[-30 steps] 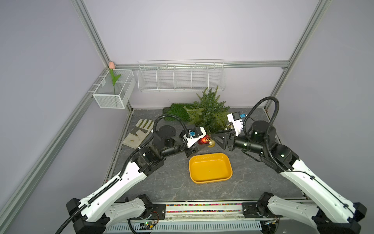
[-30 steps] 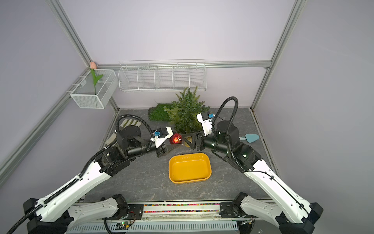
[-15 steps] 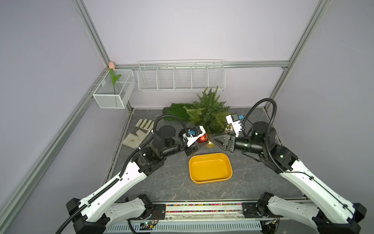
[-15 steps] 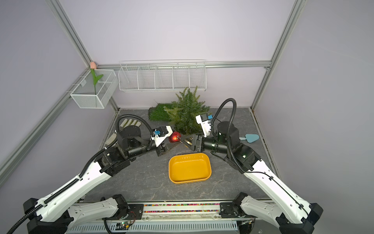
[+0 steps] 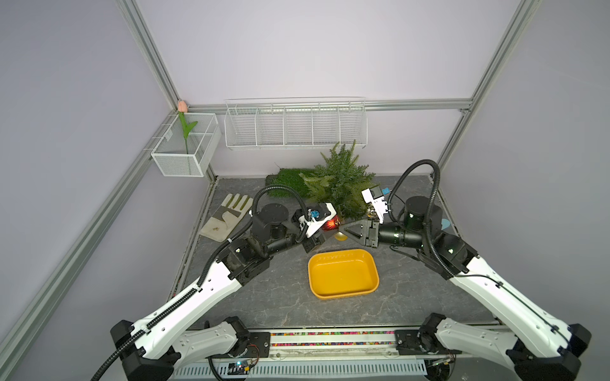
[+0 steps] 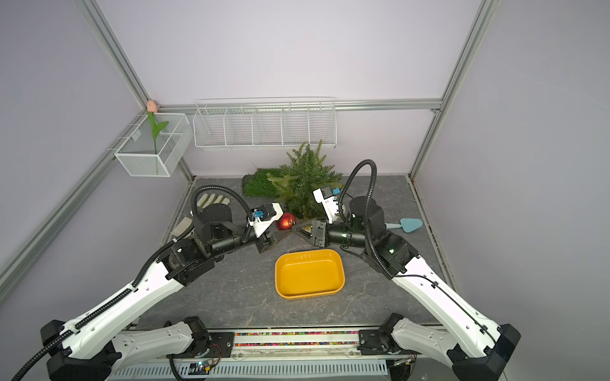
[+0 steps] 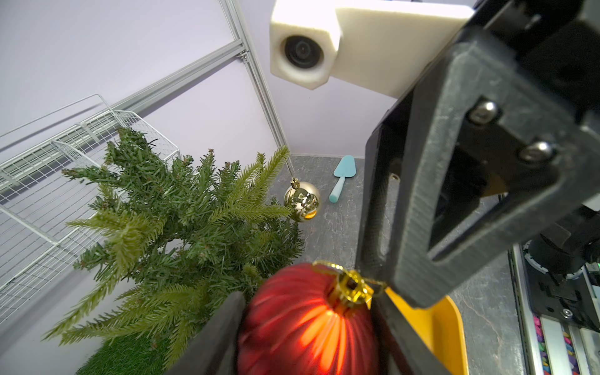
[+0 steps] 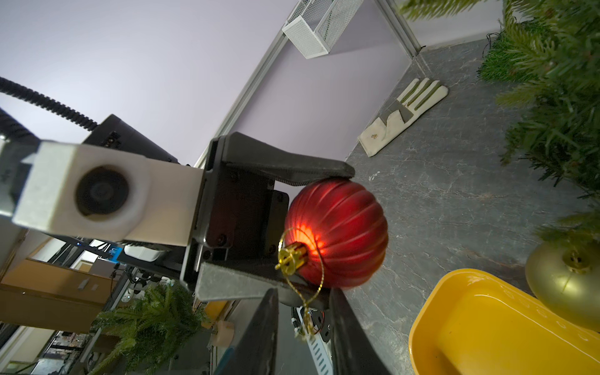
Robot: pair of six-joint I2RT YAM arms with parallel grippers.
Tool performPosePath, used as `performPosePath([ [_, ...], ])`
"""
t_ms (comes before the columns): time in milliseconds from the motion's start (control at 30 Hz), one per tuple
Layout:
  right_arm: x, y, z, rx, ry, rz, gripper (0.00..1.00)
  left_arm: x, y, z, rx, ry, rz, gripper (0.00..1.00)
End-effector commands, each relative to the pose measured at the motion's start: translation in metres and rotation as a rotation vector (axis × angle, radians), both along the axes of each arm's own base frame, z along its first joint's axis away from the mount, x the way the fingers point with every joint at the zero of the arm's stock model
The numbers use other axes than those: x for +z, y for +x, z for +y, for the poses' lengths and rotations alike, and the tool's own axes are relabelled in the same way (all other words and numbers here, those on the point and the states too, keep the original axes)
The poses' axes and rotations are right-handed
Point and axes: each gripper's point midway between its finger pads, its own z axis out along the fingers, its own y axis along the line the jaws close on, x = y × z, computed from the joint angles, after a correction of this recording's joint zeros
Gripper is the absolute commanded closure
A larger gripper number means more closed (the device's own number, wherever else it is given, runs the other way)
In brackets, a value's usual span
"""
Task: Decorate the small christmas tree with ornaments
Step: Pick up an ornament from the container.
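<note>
Two tools meet before the small christmas tree (image 5: 340, 184): my left tool (image 8: 337, 232) clamps the red ornament (image 6: 286, 221), my right tool (image 8: 303, 292), narrow but gapped, straddles its gold loop (image 8: 319, 279). A shiny gold ornament (image 7: 302, 201) hangs on a branch; matte gold ornament (image 8: 565, 282) and yellow tray (image 5: 371, 264) crowd beneath.

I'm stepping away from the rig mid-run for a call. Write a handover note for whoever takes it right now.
Left gripper: shut on the ribbed glossy red bauble, held beside the small green christmas tree.
Right gripper: jaws narrow around that bauble's gold hanging loop; a pinch cannot be confirmed.
Done: shiny mirror-gold bauble hangs from a branch tip.
Matte gold bauble is low by the yellow plastic tray; hung or not, unclear.
Left: hang the red bauble, check the matte one.
</note>
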Motion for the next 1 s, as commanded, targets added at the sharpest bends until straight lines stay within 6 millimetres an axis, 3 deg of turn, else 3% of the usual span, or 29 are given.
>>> performPosePath([
  [0,0.006,-0.002,-0.001,0.007,0.02,-0.027,0.78,0.004,0.001,-0.001,0.003,-0.011,-0.007,0.8],
  [167,0.009,-0.001,-0.009,-0.027,-0.031,-0.075,0.93,0.0,0.003,-0.001,0.015,-0.005,-0.006,0.77],
  [533,0.031,-0.006,-0.017,-0.007,-0.114,-0.182,0.93,-0.031,-0.002,-0.011,-0.03,-0.071,0.076,0.47],
  [800,0.041,-0.006,-0.011,0.028,-0.111,-0.195,0.93,-0.024,-0.017,-0.02,-0.128,-0.224,0.095,0.29],
  [967,0.047,-0.006,-0.009,0.04,-0.104,-0.197,0.94,-0.021,-0.018,-0.024,-0.151,-0.276,0.095,0.23],
])
